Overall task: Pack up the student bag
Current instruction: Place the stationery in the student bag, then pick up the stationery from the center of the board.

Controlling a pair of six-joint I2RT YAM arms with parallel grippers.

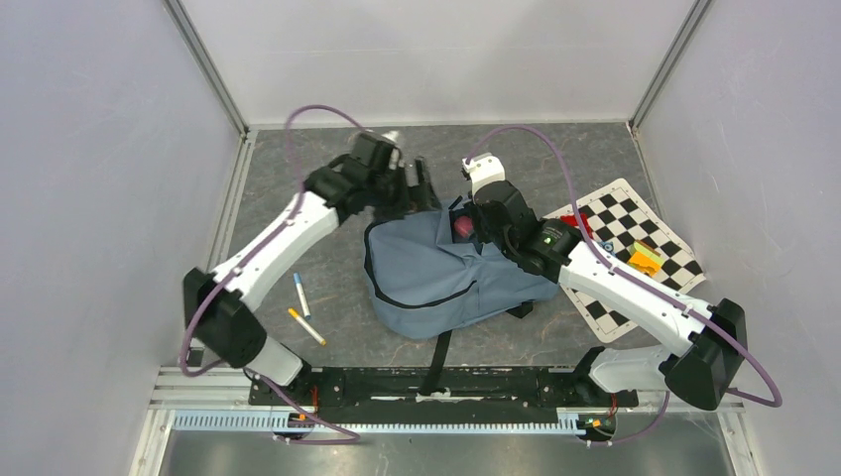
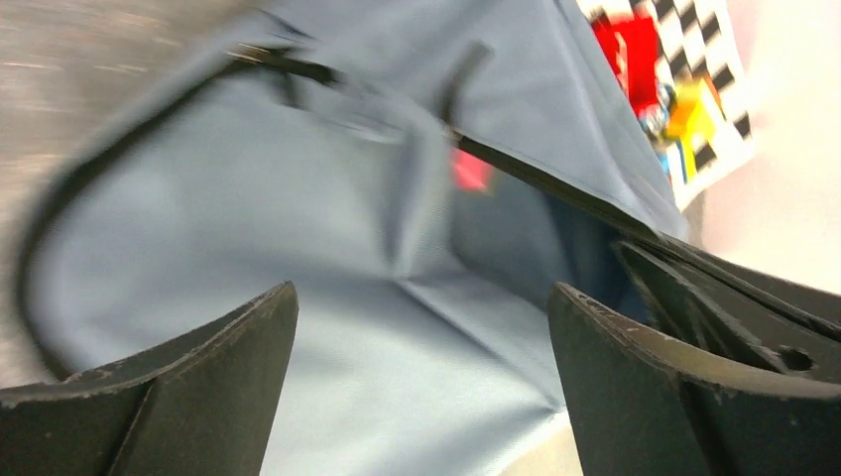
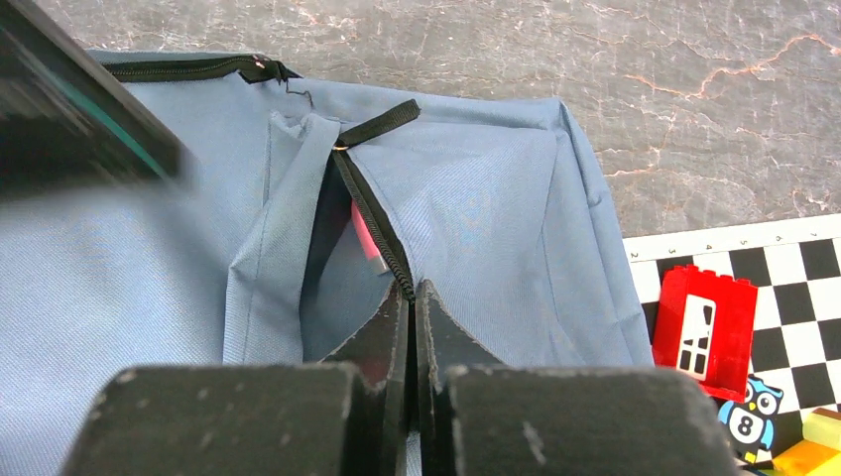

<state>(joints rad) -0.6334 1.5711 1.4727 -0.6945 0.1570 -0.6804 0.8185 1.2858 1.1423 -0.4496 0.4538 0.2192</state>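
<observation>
the student bag (image 1: 436, 278) lies flat in the middle of the grey stone-pattern table (image 1: 347, 327), between the two arms, with one black strap (image 1: 439, 359) running toward the near edge. its top zipper (image 3: 369, 213) is partly open and something pink-red (image 3: 365, 238) shows inside the gap.

the right claw (image 3: 412, 315) is clenched, its two fingers pressed together at the end of the zipper line. it seems to pinch the bag's zipper edge there, though the tips hide the exact contact.

the left claw (image 2: 421, 382) is released, its fingers (image 2: 198, 397) standing wide apart with nothing between them. it hangs over the far left corner of the bag, and its wrist view is blurred.

right of the bag is a checkered mat (image 1: 635, 223) with a red block (image 3: 704, 327), an owl card (image 3: 749, 421) and an orange piece (image 1: 645, 260) on it. two pens (image 1: 302, 309) lie on the table left of the bag, well apart from it.
</observation>
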